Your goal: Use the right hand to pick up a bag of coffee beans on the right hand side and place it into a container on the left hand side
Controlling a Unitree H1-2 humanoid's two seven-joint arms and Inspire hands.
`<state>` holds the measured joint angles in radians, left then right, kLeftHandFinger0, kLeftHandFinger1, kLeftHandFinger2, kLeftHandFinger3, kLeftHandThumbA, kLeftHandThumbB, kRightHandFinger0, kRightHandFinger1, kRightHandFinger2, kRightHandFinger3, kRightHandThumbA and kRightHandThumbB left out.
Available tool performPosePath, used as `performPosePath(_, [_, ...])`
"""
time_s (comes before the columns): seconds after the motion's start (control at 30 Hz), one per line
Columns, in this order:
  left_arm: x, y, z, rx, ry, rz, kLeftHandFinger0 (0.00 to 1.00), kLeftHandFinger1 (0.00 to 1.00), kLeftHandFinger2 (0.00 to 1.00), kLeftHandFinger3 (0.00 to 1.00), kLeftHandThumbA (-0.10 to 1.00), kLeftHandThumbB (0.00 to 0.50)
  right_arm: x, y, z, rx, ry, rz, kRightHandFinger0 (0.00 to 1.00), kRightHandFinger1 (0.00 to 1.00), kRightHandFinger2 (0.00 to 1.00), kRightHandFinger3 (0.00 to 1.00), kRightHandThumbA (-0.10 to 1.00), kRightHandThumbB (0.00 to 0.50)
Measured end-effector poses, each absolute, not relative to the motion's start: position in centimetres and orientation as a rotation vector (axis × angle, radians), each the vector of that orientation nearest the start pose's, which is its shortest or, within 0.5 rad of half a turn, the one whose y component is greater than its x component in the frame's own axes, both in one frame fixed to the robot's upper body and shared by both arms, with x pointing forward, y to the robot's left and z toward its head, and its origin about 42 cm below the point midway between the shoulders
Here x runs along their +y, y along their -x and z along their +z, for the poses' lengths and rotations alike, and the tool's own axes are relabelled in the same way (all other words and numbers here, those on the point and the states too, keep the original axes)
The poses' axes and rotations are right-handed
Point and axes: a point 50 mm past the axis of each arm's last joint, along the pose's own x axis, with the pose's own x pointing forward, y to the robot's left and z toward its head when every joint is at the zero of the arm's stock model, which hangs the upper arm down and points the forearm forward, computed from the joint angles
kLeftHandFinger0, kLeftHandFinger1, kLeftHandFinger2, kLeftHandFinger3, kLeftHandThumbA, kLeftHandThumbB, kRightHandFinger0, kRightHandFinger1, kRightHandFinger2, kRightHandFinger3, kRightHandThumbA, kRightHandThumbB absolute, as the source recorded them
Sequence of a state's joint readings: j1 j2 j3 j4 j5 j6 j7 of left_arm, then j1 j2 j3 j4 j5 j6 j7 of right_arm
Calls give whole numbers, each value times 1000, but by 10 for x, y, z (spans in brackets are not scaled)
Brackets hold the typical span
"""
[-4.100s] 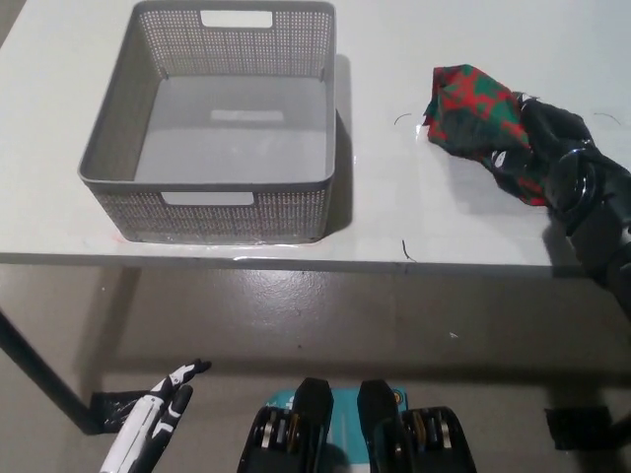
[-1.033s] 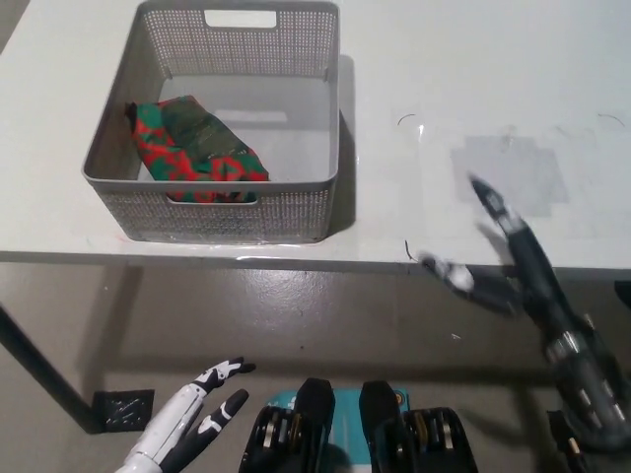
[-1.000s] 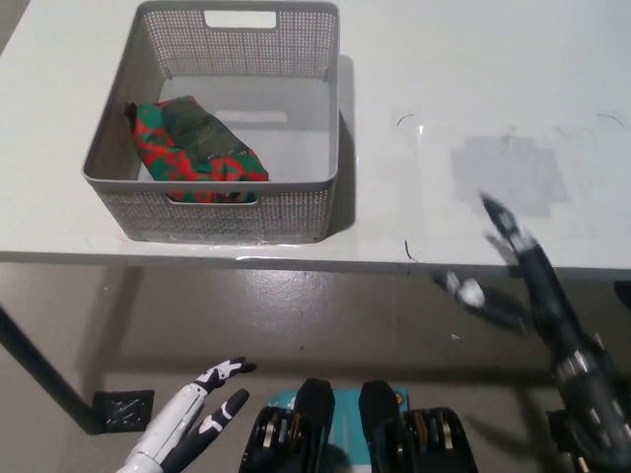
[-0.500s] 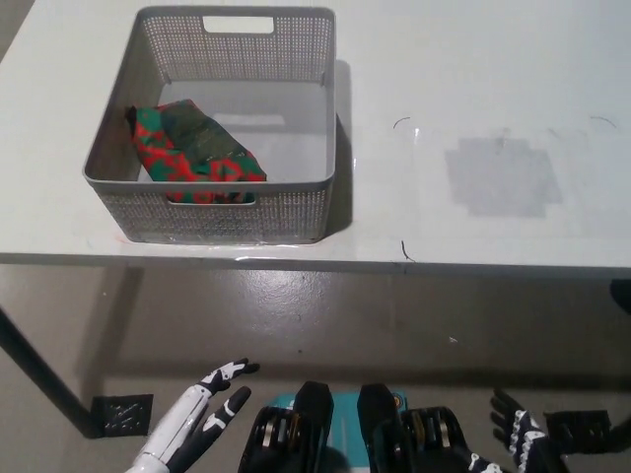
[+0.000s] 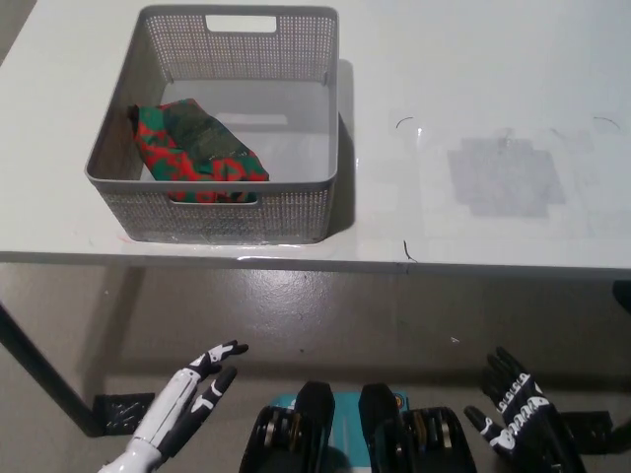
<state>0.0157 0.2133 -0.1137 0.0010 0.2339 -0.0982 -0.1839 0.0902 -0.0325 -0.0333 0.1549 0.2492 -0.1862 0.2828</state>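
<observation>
Our coffee bag [image 5: 197,144] lies slantwise inside the container [image 5: 317,128]; right hand [image 5: 518,414] and left hand [image 5: 187,399] hang below the bench [image 5: 473,89], fingers apart, empty.

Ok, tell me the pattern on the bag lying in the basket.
Red and green patches, with a darker grey-green panel on top of the bag; the head view shows it.

No text, label, brand or number can be read anywhere, not even on the coffee bag [image 5: 195,148].
</observation>
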Motion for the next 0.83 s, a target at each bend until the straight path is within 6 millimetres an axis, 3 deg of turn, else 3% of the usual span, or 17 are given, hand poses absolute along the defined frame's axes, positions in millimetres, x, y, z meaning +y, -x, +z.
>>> performPosePath(0.17, [240,-274,93,-40,-446,-315,1000,1000,1000,1000,1000,446,-228,-250,49,-1,-209,198,1000,1000,1000,1000,1000,286])
performPosePath(0.3, [241,-274,93,-38,-444,-312,1000,1000,1000,1000,1000,450,-230,-251,49,-1,-200,210,1000,1000,1000,1000,994,307])
performPosePath(0.43, [241,-274,93,-38,-442,-311,1000,1000,1000,1000,1000,450,-231,-254,51,-7,-198,218,1000,1000,1000,1000,977,280])
performPosePath(0.67, [241,-275,93,-38,-440,-312,1000,1000,1000,1000,1000,443,-229,-255,52,-11,-204,226,1000,1000,1000,1000,966,288])
performPosePath(0.83, [241,-275,93,-38,-438,-311,1000,1000,1000,1000,1000,453,-228,-256,53,-13,-201,239,1000,1000,1000,1000,986,250])
